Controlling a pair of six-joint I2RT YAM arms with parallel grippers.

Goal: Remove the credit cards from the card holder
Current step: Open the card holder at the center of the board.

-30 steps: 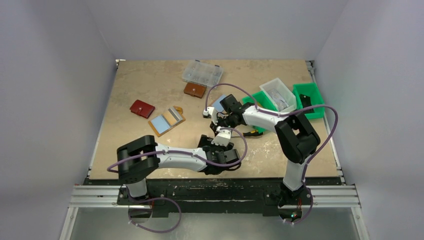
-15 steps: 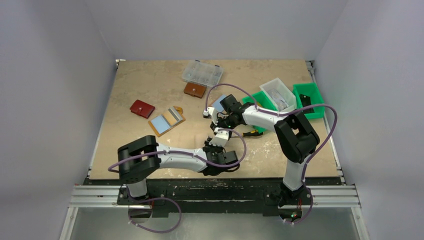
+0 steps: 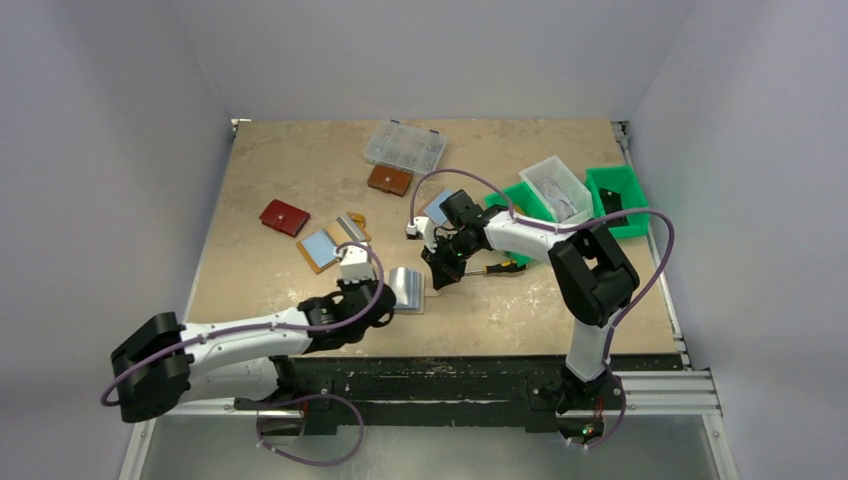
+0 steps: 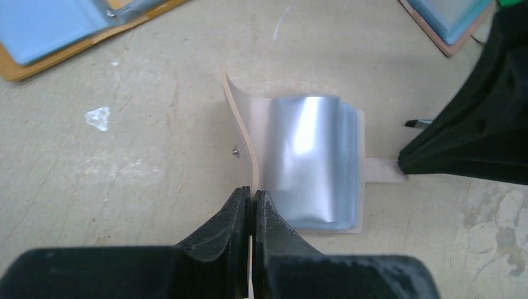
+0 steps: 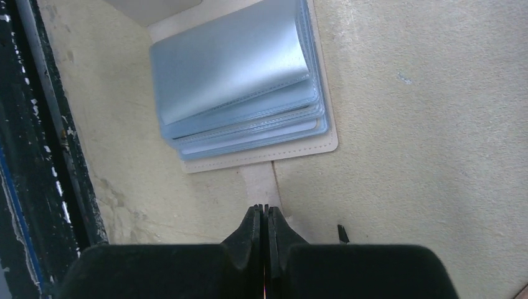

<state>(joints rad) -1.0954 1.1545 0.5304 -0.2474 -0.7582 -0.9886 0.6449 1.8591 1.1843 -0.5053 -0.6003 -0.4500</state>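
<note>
Closest to the arms' bases, the left gripper (image 4: 251,202) has its black fingers clamped tight on the card holder (image 4: 311,156). They pinch the thin tan cover (image 4: 238,118), which stands up off the surface and curls in a shallow arc. The card holder lies open just past those fingertips, close to the table's near edge. It is a small round-cornered rectangle of pale stitched leather carrying a stack of glossy, silvery-blue plastic sleeves, fanned like pages. From its right side a short flat tab (image 5: 260,180) sticks out. The right gripper (image 5: 264,210) comes down on the end of the tab with both fingers pressed together (whether it pinches the tab or only pins it flat cannot be told). Beyond the card holder to the left lies an open orange-tan wallet (image 3: 322,247) with a pale blue panel, and farther left of that a shut red wallet (image 3: 284,217). Straight back from the card holder sit a brown wallet (image 3: 389,180) and, behind it, a clear lidded box (image 3: 405,146) with compartments. Back and to the right of the card holder are two green bins (image 3: 618,190) with a white tub (image 3: 556,185) between them. The table (image 3: 280,160) is matte beige, scuffed and blotched with paler patches, and plain pale grey walls close it in on three sides.
</note>
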